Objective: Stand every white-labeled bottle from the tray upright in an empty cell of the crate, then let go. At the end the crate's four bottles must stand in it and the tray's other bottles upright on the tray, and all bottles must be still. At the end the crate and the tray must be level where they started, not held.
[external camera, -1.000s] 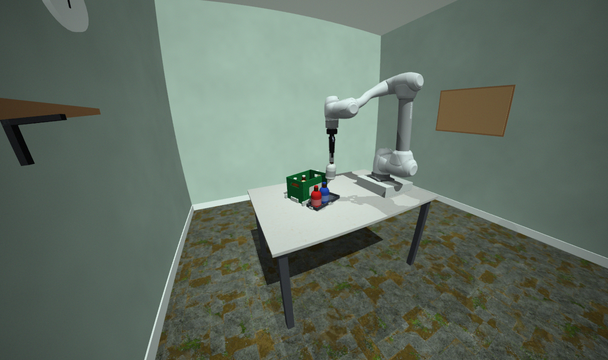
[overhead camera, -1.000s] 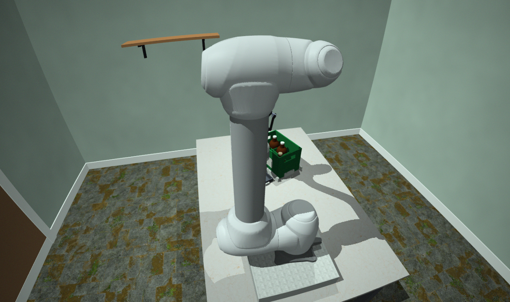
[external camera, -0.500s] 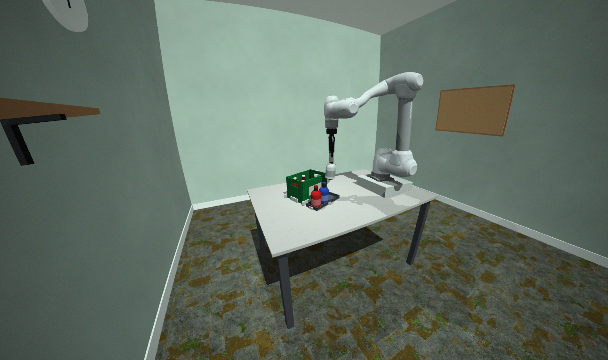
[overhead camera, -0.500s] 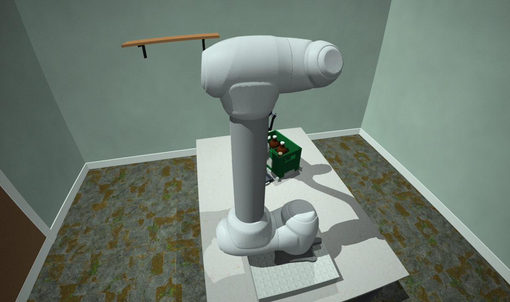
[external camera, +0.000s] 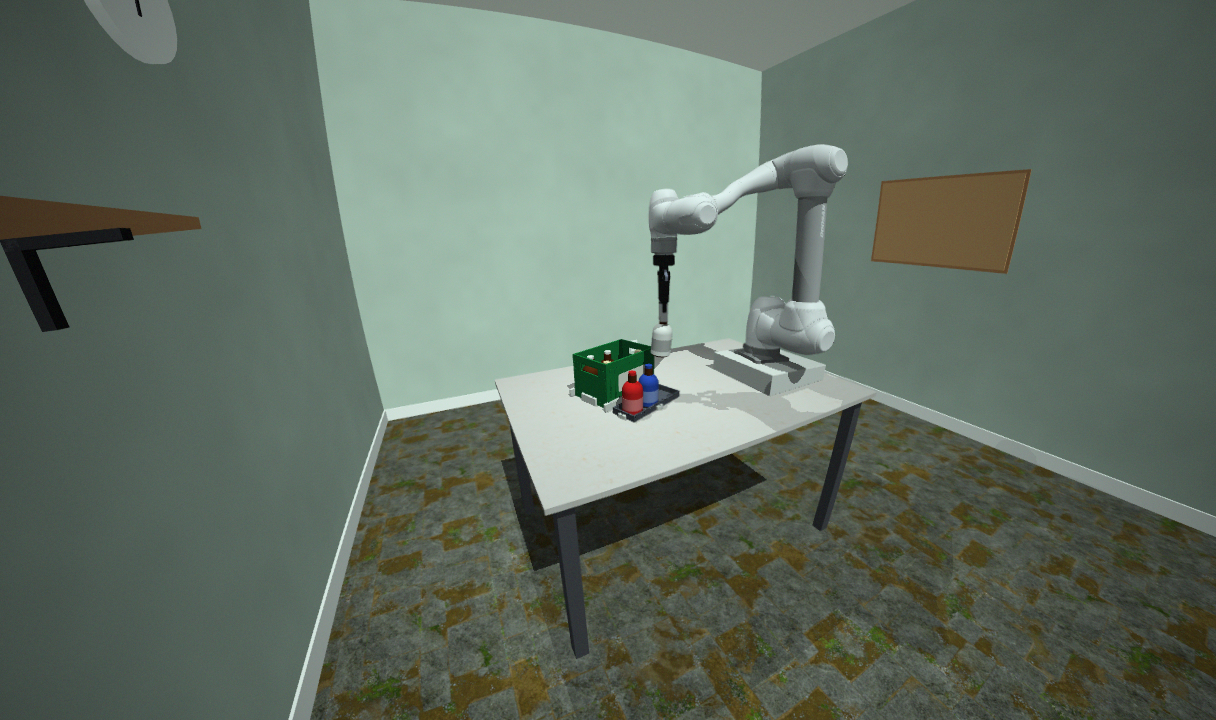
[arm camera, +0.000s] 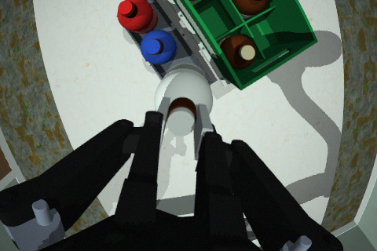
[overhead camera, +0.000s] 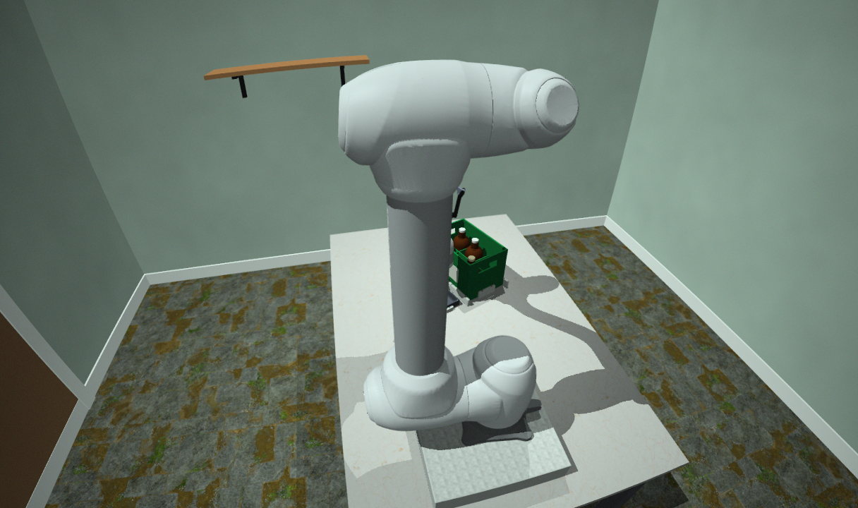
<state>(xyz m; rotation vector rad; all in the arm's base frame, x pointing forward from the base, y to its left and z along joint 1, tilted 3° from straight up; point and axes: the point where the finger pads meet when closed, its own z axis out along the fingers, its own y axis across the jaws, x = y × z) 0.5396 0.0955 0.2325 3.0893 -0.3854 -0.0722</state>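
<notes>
My gripper (external camera: 661, 315) (arm camera: 182, 113) is shut on the neck of a white-labeled bottle (external camera: 661, 340) (arm camera: 184, 88). It holds the bottle upright in the air, above the near end of the dark tray (external camera: 668, 395) (arm camera: 178, 34) and beside the green crate (external camera: 599, 373) (arm camera: 294, 27) (overhead camera: 482, 270). The crate holds several brown bottles, such as one (arm camera: 239, 50) in a near corner cell. Two of its cells are empty. A red bottle (external camera: 631, 396) (arm camera: 135, 14) and a blue bottle (external camera: 649, 386) (arm camera: 157, 47) stand upright on the tray. In the top view the arm hides the tray and the held bottle.
Crate and tray sit side by side on the white table (external camera: 684, 447) (overhead camera: 545, 328), near its far end from the robot base (external camera: 787, 326) (overhead camera: 451, 385). A wall shelf (overhead camera: 286, 66) hangs high behind the table.
</notes>
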